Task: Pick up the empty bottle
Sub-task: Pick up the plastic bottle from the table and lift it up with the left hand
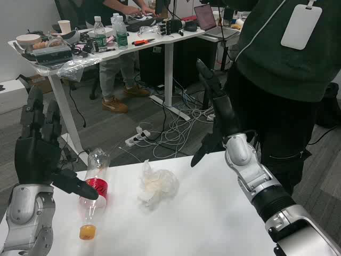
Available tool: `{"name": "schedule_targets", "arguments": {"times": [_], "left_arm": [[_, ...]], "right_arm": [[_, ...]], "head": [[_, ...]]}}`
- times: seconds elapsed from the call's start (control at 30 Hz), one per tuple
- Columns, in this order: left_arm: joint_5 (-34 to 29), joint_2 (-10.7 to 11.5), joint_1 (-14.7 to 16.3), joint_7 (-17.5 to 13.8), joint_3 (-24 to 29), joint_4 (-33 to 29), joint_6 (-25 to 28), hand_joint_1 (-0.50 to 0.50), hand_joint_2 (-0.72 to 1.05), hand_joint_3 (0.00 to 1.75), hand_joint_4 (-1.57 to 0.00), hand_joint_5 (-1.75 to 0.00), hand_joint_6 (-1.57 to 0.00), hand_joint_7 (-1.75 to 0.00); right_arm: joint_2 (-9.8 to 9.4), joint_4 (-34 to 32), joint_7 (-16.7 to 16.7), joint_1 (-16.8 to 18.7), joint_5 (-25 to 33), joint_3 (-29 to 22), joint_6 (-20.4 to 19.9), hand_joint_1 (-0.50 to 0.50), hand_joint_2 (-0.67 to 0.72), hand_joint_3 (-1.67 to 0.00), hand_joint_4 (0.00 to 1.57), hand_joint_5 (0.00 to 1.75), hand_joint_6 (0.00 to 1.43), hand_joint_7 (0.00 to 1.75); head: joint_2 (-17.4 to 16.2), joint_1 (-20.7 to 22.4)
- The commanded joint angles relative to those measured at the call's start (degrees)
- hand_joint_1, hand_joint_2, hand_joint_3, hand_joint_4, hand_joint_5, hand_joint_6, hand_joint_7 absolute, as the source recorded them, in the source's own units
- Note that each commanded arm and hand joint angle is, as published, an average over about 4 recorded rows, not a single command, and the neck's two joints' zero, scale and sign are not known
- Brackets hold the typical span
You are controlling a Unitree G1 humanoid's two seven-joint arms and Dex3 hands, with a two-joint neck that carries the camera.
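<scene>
Grey floor (133,114) all around, dark and a bit worn. Lots of tangled cables (176,130) on it, plus a white power strip (137,140). Farther back, a white desk (160,40) on tall white legs, very full. On top: a paper cup (64,26), three water bottles with green labels (100,33), a bowl (29,40), an open laptop (206,18), and orange pliers (143,41). A clear plastic bag (77,68) hanging off the near edge. Behind the desk, a person in grey trousers and brown shoes (115,104). Up close on the right, another person in a dark top (287,58) with a white badge (301,26). White wall (21,16) at far left.
</scene>
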Motion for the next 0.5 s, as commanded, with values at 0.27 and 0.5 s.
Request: {"name": "schedule_targets", "arguments": {"times": [0.27,0.5], "left_arm": [[-3.27,4.15,-2.07,16.18,-3.93,6.05,-17.19,-0.5,-0.72,0.0,0.0,0.0,0.0,0.0],[-3.25,4.15,-2.02,16.03,-3.54,6.05,-17.19,-0.5,-0.72,0.0,0.0,0.0,0.0,0.0]], "right_arm": [[4.25,-6.54,-4.11,7.2,9.07,1.95,-18.86,-0.4,0.47,0.0,0.0,0.0,0.0,0.0],[4.25,-6.39,-4.19,7.2,9.05,1.95,-18.82,-0.42,0.5,0.0,0.0,0.0,0.0,0.0]], "head": [[2.19,-3.02],[1.64,-2.73]]}}
